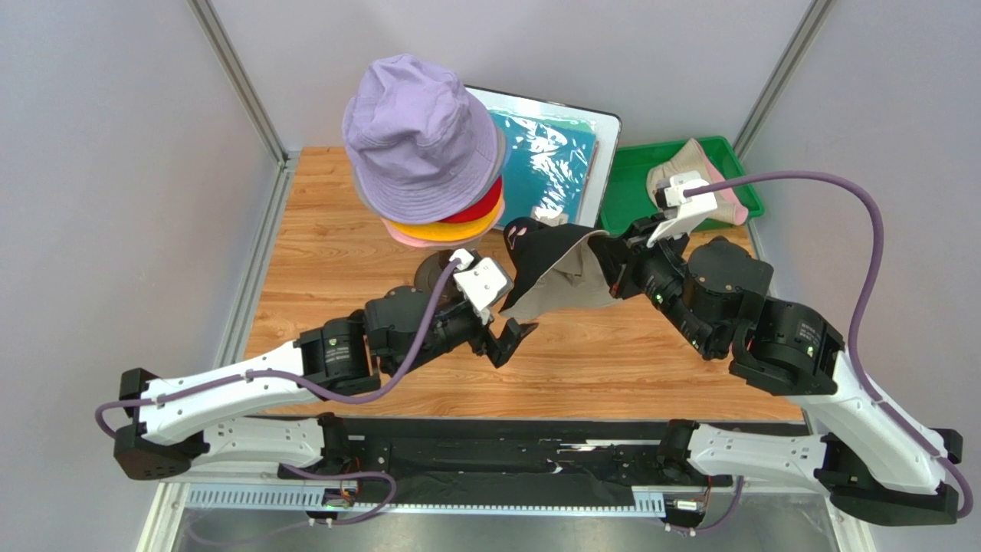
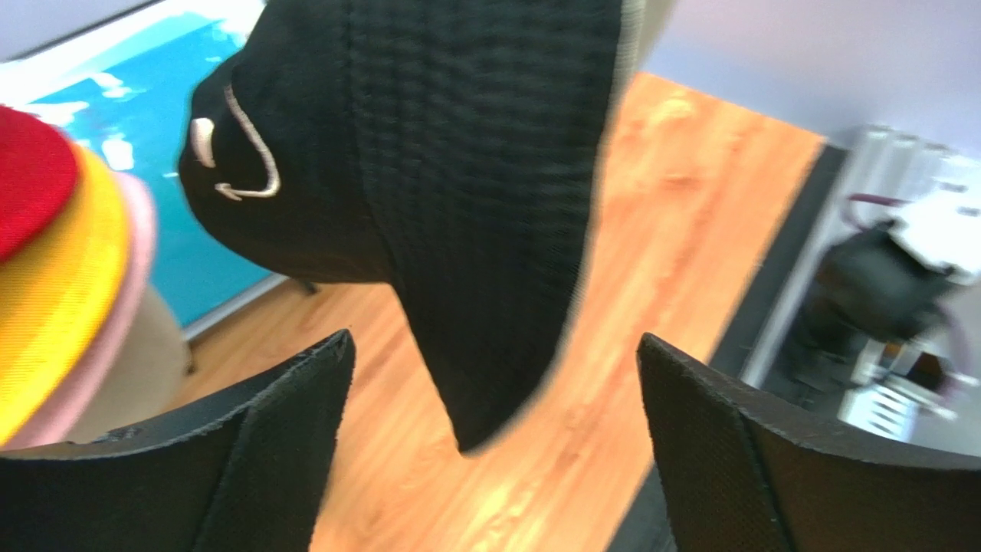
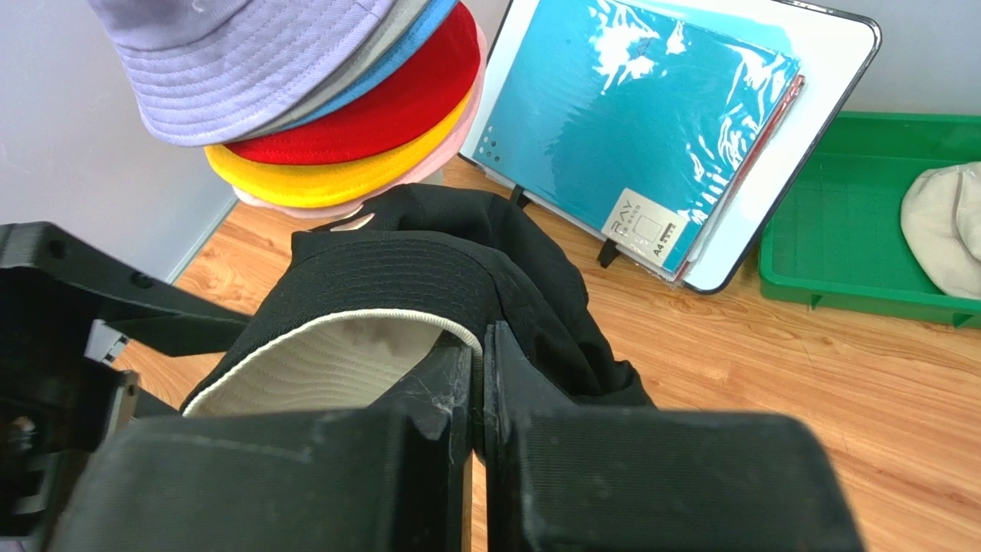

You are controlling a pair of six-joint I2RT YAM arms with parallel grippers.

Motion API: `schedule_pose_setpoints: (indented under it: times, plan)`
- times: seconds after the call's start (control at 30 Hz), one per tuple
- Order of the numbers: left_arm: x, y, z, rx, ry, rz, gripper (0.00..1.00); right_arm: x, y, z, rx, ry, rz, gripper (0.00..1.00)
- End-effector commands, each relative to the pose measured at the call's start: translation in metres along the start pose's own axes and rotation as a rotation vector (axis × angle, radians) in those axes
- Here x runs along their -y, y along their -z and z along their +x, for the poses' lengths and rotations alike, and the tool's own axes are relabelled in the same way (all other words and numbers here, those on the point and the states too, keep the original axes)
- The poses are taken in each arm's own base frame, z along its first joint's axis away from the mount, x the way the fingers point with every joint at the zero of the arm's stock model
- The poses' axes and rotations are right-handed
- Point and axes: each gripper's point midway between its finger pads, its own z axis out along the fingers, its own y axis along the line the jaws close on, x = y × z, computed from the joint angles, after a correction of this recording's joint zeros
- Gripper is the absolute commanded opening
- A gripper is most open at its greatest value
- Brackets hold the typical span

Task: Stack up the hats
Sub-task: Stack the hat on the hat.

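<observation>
My right gripper [image 3: 478, 345] is clamped on the brim of the black hat [image 1: 553, 270], above the table [image 1: 334, 253]. My left gripper [image 2: 495, 357] stands wide open, empty, just beneath. The stack [image 1: 426, 150] stands near, rear-left; sheet [image 1: 553, 161] and tray [image 3: 852, 230] stand behind.

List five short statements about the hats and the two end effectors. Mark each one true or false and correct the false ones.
1. The right end effector is shut on the black hat. True.
2. The left end effector is clamped on the black hat. False: it is open and grips nothing.
3. The lavender hat lies on top of the other piled hats. True.
4. The beige hat hangs from the left end effector. False: it lies in the green tray.
5. The red hat sits below the orange-yellow hat. False: the red one is above it.
</observation>
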Motion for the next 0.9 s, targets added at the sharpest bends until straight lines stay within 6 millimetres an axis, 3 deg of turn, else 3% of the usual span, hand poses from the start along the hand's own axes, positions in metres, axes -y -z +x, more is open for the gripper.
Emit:
schedule_pose_setpoints:
  times: [0.0, 0.03, 0.13, 0.17, 0.2, 0.27, 0.4, 0.43, 0.5, 0.63, 0.7, 0.8, 0.87]
  plan:
    - [-0.03, -0.007, -0.043, 0.107, -0.042, -0.181, 0.92, 0.004, 0.015, -0.023, 0.067, -0.072, -0.008, 0.0]
    - [-0.032, -0.008, -0.045, 0.106, -0.053, -0.194, 0.88, 0.005, 0.016, -0.023, 0.069, -0.071, -0.009, 0.0]
    - [-0.033, -0.017, -0.056, 0.126, -0.094, -0.205, 0.44, 0.008, 0.019, -0.024, 0.07, -0.069, -0.007, 0.0]
    - [-0.029, -0.02, -0.061, 0.135, -0.103, -0.188, 0.1, 0.012, 0.019, -0.025, 0.073, -0.056, 0.018, 0.0]
    - [-0.028, -0.024, -0.073, 0.149, -0.127, -0.181, 0.0, 0.016, 0.02, -0.027, 0.078, -0.047, 0.036, 0.0]
    - [-0.027, -0.028, -0.09, 0.168, -0.193, -0.173, 0.0, 0.034, 0.024, -0.042, 0.116, -0.035, 0.133, 0.0]
    - [-0.029, -0.043, -0.149, 0.277, -0.379, -0.205, 0.0, 0.063, 0.035, -0.085, 0.225, 0.068, 0.305, 0.0]
    - [-0.039, -0.045, -0.164, 0.306, -0.405, -0.242, 0.0, 0.063, 0.037, -0.104, 0.287, 0.051, 0.318, 0.0]
    - [-0.055, -0.046, -0.192, 0.35, -0.467, -0.294, 0.0, 0.065, 0.038, -0.122, 0.333, 0.124, 0.356, 0.0]
    - [-0.11, -0.036, -0.242, 0.444, -0.533, -0.411, 0.0, 0.052, 0.034, -0.173, 0.51, 0.134, 0.375, 0.0]
    - [-0.124, -0.03, -0.271, 0.494, -0.566, -0.434, 0.0, 0.04, 0.022, -0.188, 0.559, 0.172, 0.373, 0.0]
    - [-0.157, -0.021, -0.303, 0.533, -0.632, -0.545, 0.0, 0.033, 0.019, -0.223, 0.695, 0.155, 0.404, 0.0]
    - [-0.18, -0.012, -0.323, 0.569, -0.687, -0.614, 0.0, 0.03, 0.014, -0.235, 0.743, 0.181, 0.413, 0.0]
